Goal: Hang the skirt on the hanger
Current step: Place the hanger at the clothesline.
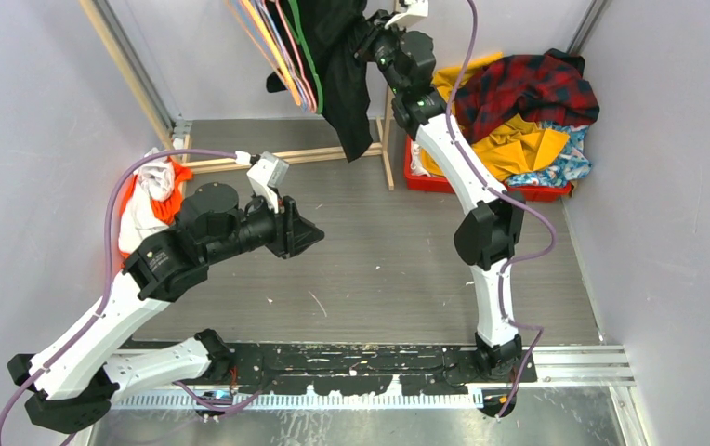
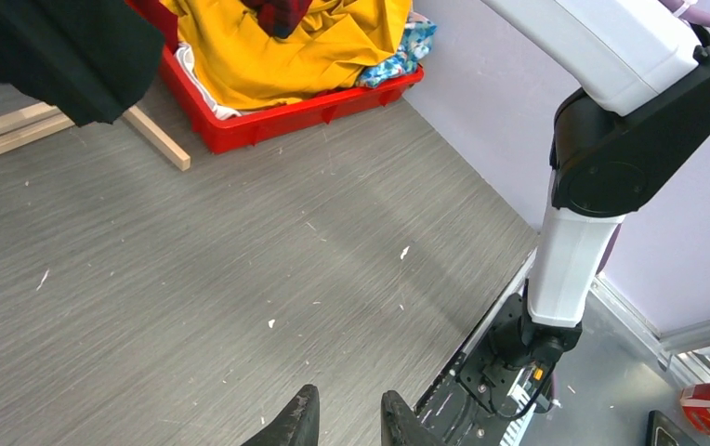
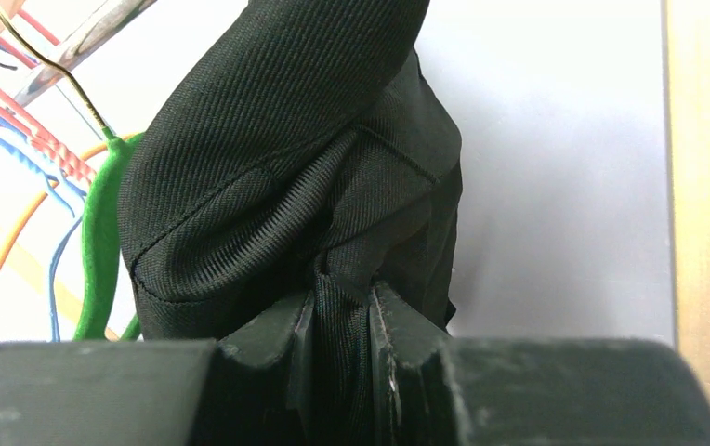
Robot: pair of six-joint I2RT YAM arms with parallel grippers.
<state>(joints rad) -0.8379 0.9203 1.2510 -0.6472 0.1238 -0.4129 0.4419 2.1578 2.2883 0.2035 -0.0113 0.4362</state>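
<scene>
Our right gripper pinches the black skirt by the green hanger, just left of the red bin, and the flowery blue cloth lies in the bin's right end, nearer that arm than our empty left gripper, its fingers a little apart.

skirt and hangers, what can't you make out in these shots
skirt: top view, held in the right gripper by the hangers; outline partly hidden.
hangers: top view, hooks cut off by the top edge.
right wrist view: black skirt clamped in the right hand fills the middle of the frame, hiding what lies behind.
</scene>
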